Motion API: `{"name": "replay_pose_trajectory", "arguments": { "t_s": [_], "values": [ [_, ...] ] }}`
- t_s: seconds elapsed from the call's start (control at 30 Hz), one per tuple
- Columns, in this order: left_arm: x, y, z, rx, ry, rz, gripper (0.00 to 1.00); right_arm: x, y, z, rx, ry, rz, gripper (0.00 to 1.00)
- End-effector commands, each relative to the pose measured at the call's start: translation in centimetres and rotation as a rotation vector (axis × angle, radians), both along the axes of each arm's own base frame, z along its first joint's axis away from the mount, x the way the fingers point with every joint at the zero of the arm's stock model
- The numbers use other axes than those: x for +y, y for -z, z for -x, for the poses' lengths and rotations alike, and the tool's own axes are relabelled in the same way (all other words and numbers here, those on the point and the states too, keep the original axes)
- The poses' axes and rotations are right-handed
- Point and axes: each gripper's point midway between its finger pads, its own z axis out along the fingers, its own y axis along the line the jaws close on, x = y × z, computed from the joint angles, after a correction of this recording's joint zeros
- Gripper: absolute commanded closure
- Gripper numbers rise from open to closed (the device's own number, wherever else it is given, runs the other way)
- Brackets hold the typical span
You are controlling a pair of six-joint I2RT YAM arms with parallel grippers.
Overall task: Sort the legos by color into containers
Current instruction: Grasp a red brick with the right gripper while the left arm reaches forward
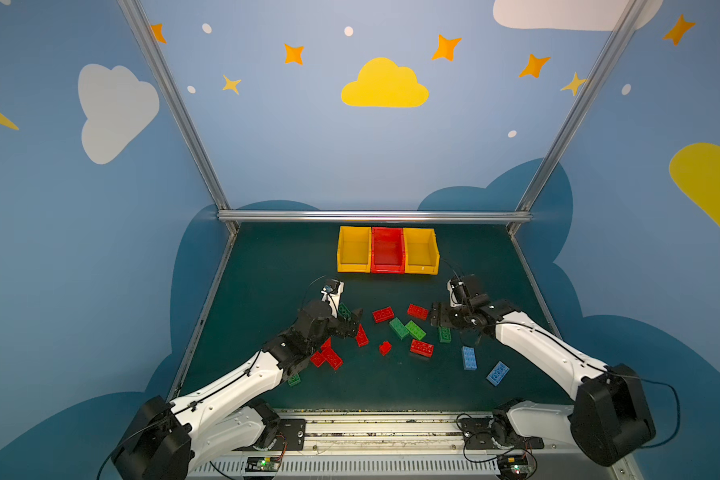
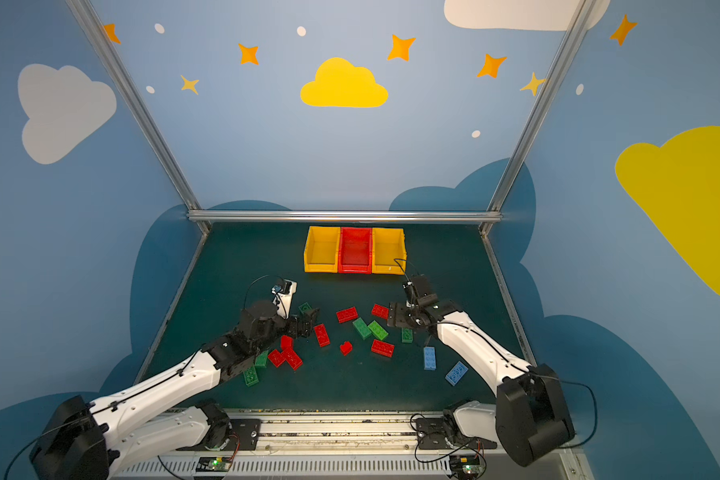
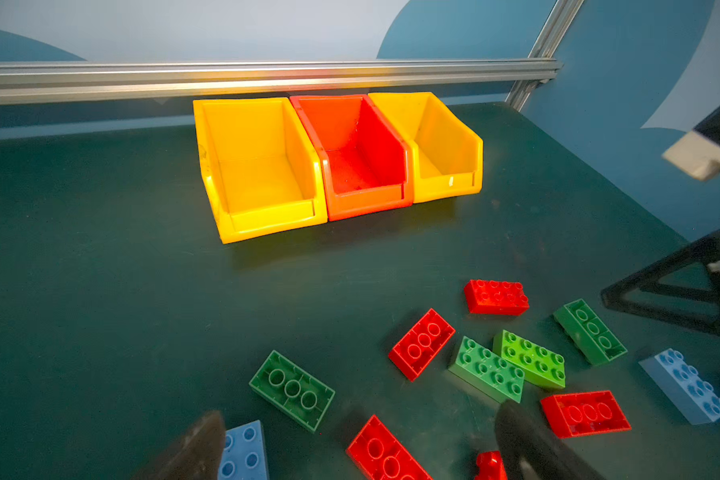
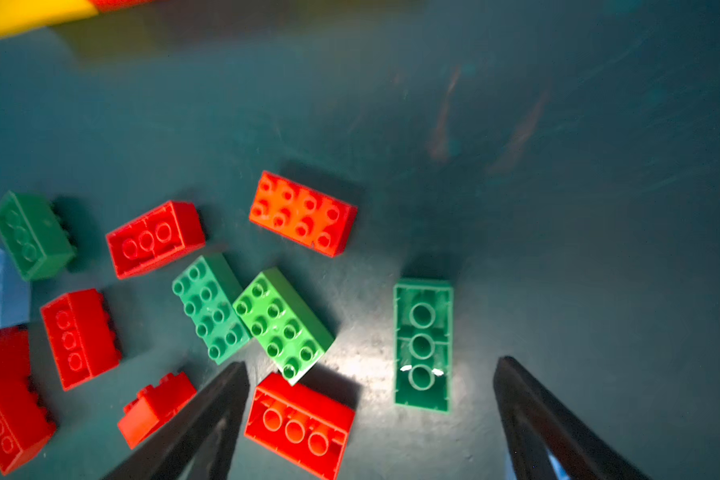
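1. Plainly, the right gripper (image 4: 371, 362) hangs low over the dark green table (image 4: 599, 208). Its two black fingers (image 4: 524, 399) are spread wide and clasp nothing.
2. Between those fingers, touching neither, lies an upside-down green brick (image 4: 422, 345), with its length running along the gripper's reach.
3. Just beside the other fingertip lies an upside-down red brick (image 4: 300, 424).
4. A little ahead of that fingertip a dark green studded brick (image 4: 208, 307) and a bright green studded brick (image 4: 283, 322) lie side by side, touching. Farther ahead sits a studs-up red brick (image 4: 302, 214).
5. On the outer side of the same finger lies a small red brick (image 4: 156, 407).
6. The left gripper (image 3: 358, 413) is likewise spread wide and grips nothing.
7. A hollow-side-up red brick (image 3: 387, 453) lies between its fingers, and a light blue brick (image 3: 244, 451) sits just beside one of them. A hollow-side-up green brick (image 3: 292, 388) lies just ahead.
8. Well ahead of the left gripper three bins stand in a touching row at the table's far edge. They are the nearer yellow bin (image 3: 271, 220), the red bin (image 3: 366, 203) in the middle and the farther yellow bin (image 3: 445, 187).
9. In a top view, a straight-lying blue brick (image 1: 469, 358) and a slanted blue brick (image 1: 497, 372) lie behind the right gripper, beside its arm and well apart from the bins.
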Motion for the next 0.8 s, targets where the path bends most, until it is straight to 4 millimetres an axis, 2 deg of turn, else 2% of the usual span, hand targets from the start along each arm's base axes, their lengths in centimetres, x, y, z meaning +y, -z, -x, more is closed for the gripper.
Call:
{"name": "replay_pose_trajectory", "arguments": {
  "t_s": [0.0, 0.33, 0.53, 0.77],
  "values": [
    [0.9, 0.8, 0.7, 0.012, -0.014, -0.036, 0.00, 1.7, -0.3, -0.9, 0.027, 0.022, -0.011, 0.07],
    [2.4, 1.9, 1.3, 0.009, -0.056, -0.044, 0.00, 4.7, 0.4, -3.5, 0.068, 0.081, 0.049, 0.06],
    [2.5, 1.9, 1.3, 0.008, -0.059, -0.050, 0.00, 4.8, 1.2, -4.1, 0.058, 0.204, 0.055, 0.05],
    [2.5, 2.1, 1.3, 0.007, -0.059, -0.052, 0.00, 5.3, 2.5, -4.7, 0.082, 0.239, 0.083, 0.05]
  ]
}}
